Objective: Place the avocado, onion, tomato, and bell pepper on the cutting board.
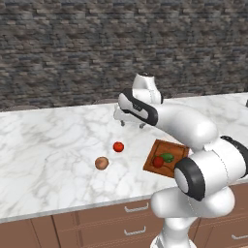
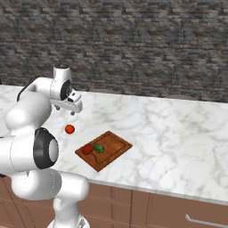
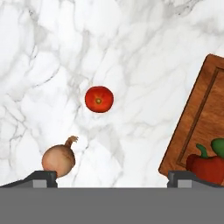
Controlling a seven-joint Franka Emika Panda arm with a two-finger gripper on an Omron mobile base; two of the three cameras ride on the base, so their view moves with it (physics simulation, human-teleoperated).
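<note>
Closest to the hand camera, the onion (image 3: 58, 160) lies on the marble counter (image 1: 48, 145) just above one dark finger tip, its dry tuft pointing toward the tomato (image 3: 99, 99). That tomato sits alone on bare marble, a little farther from the counter's front edge than the onion and apart from it. Beside them lies the cutting board (image 1: 172, 151), turned at an angle so that one corner points at the front edge, well in from the counter's back edge along the stone wall (image 1: 72, 43). On the board, near its left corner, the red bell pepper (image 3: 209, 167) with its green stem lies next to the dark green avocado (image 2: 99, 148); they seem to touch, though the pictures are too small to be sure. Above the marble, behind the tomato and toward the back edge, the gripper (image 1: 131, 124) hangs with its jaws spread wide apart and nothing between them.
</note>
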